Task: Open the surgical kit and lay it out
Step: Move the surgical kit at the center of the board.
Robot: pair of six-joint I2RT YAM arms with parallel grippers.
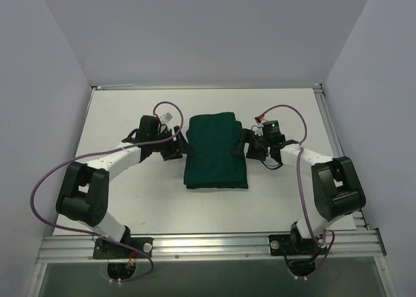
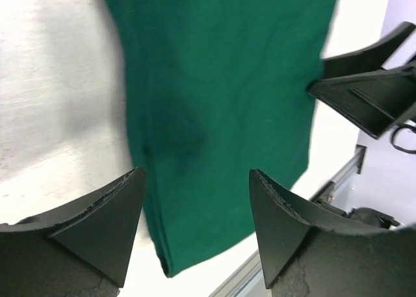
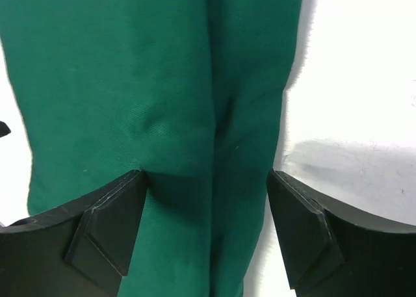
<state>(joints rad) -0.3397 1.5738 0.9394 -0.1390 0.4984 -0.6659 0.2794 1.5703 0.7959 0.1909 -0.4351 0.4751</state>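
The surgical kit (image 1: 214, 151) lies as a folded dark green cloth bundle in the middle of the white table, still closed. My left gripper (image 1: 184, 145) stands open at the bundle's left edge. In the left wrist view its jaws (image 2: 196, 173) are apart over the green cloth (image 2: 221, 102), with nothing between them. My right gripper (image 1: 239, 146) is open at the bundle's right edge. Its wrist view shows the gripper (image 3: 205, 173) straddling a crease in the cloth (image 3: 130, 82) without pinching it. The right gripper's fingers (image 2: 364, 95) also show in the left wrist view.
The white table (image 1: 130, 199) is walled in by grey panels on the left, right and back. An aluminium rail (image 1: 208, 245) runs along the near edge, where both arm bases are bolted. Purple cables loop off each arm.
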